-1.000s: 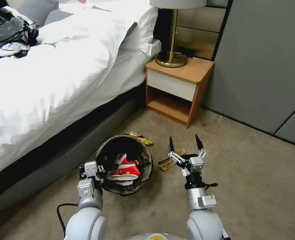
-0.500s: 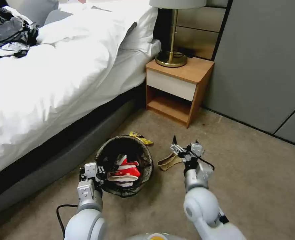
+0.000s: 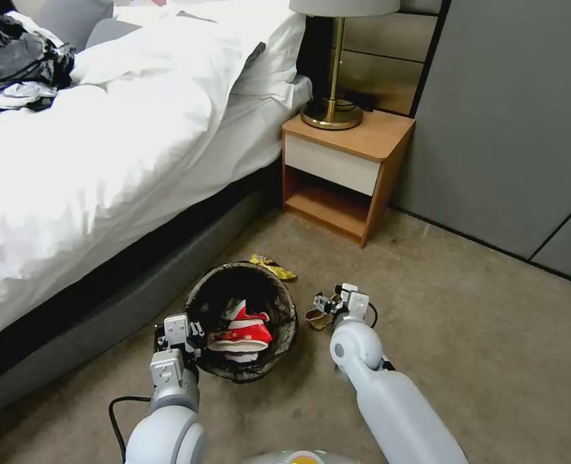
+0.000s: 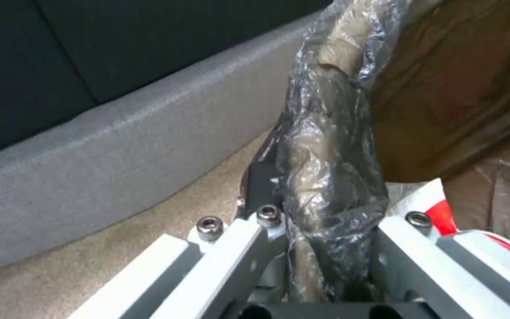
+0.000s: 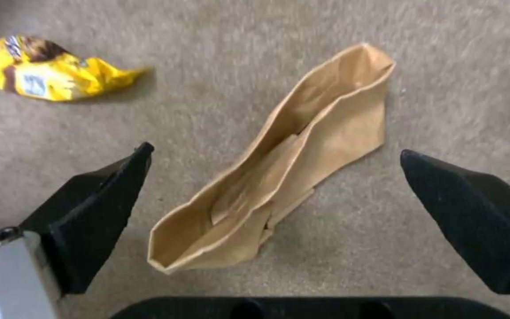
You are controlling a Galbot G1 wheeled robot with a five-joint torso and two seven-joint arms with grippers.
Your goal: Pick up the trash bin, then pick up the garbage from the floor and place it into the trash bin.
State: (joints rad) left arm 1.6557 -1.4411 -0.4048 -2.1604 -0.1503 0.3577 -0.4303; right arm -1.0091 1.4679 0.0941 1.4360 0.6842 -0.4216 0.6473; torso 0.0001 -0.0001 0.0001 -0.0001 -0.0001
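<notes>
With the trash bin (image 3: 240, 319) at lower centre clamped at its rim by the left gripper (image 3: 181, 335), the wide-open, empty right gripper (image 5: 272, 212) was best lowered squarely astride the tan paper bag (image 5: 279, 168) mid-frame.
</notes>
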